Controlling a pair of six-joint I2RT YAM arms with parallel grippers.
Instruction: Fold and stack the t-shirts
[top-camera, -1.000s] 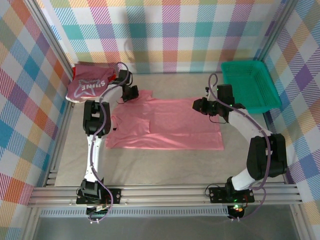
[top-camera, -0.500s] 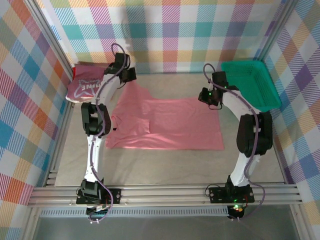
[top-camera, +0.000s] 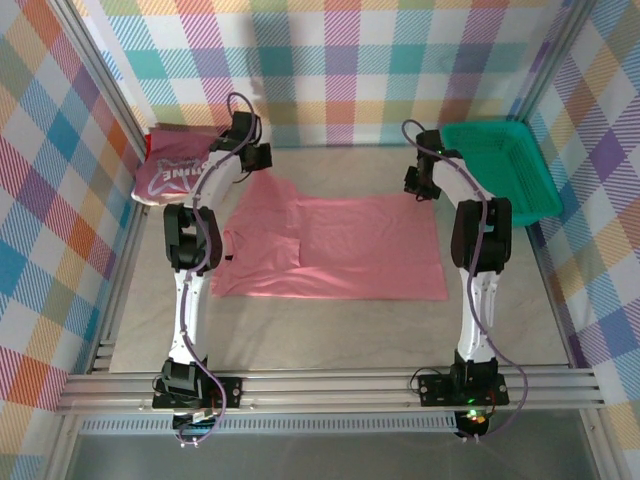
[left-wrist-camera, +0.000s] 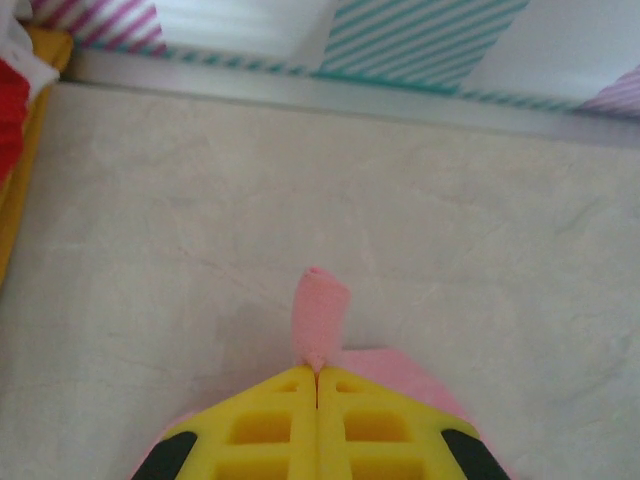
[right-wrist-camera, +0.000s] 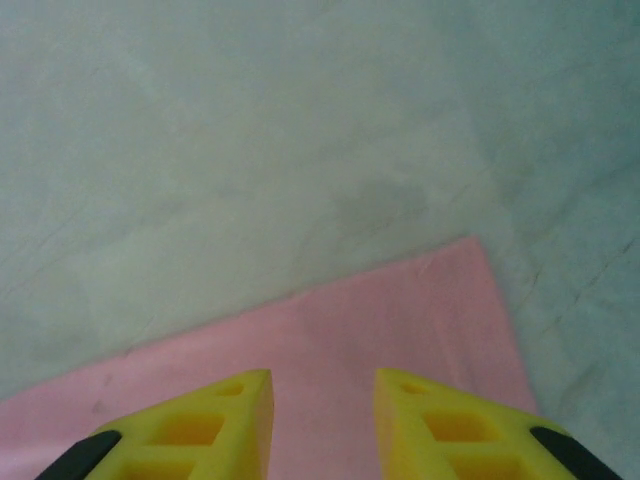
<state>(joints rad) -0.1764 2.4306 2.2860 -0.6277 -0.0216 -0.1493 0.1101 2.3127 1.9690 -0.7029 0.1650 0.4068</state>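
Beige table (top-camera: 330, 320) | salmon-pink t-shirt (top-camera: 350, 250) axis left-right | left end effector (left-wrist-camera: 317, 372) pinching it | right end effector (right-wrist-camera: 322, 385) parted

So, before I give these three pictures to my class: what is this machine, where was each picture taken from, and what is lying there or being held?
Two robot arms stand on a table. One picture looks down from above; the other two come from a camera on each wrist. A salmon-pink t-shirt lies spread out, a dark pink lettered shirt sits far left, a green basket far right. The left hand pinches the salmon-pink t-shirt; the right hand is open above its corner.
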